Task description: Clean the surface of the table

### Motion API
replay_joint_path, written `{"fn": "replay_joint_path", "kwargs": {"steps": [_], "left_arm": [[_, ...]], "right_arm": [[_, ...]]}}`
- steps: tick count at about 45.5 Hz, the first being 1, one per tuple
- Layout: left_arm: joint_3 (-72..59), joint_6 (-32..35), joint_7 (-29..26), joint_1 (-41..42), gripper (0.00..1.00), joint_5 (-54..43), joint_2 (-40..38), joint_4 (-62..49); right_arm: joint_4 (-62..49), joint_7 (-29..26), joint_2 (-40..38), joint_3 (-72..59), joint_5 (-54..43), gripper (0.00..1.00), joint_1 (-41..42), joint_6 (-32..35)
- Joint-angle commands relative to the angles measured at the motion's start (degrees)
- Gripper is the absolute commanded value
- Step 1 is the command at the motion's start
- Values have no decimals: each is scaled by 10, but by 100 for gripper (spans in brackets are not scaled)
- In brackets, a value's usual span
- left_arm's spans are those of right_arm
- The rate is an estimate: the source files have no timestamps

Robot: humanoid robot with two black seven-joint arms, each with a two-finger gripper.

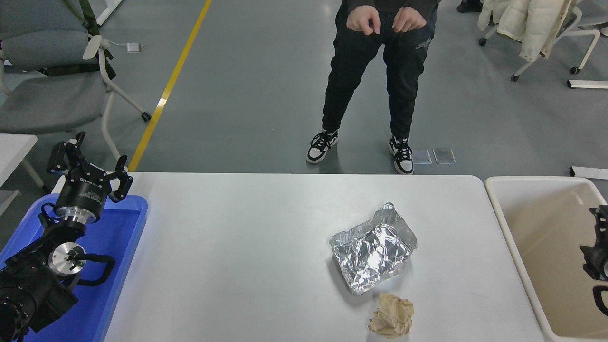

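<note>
The right gripper (599, 247) is seen only partly at the right edge, over the beige bin (522, 237); whether it is apart or together cannot be told. The left gripper (89, 167), fingers spread, is parked over the blue tray (124, 237). On the white worktop (237, 247) a crumpled foil tray (373, 249) and a brown paper ball (391, 322) are found.

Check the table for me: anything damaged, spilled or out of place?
Two bits of litter sit on the table surface, right of centre: a crumpled foil tray, dented and misshapen, and a brown paper wad just in front of it at the near edge. No spill shows. The beige bin at the right looks intact.
</note>
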Motion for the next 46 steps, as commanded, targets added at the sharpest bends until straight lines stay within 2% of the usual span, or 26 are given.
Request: {"fn": "replay_joint_path", "kwargs": {"steps": [1,3,9,21,31,46], "left_arm": [[0,0,0,0,100,0,0,0],[0,1,0,0,100,0,0,0],[0,1,0,0,100,0,0,0],[0,0,0,0,100,0,0,-1],[0,0,0,-1,100,0,0,-1],[0,0,0,-1,100,0,0,-1]], "right_arm": [[120,2,3,215,0,100,-53,91],[138,2,19,246,-1,100,-68,107],[155,11,66,307,-10,100,-76,101],[154,112,111,296,-63,100,-67,95],[119,116,155,279,-63,100,-33,83],[126,118,157,274,-63,100,-27,89]]}}
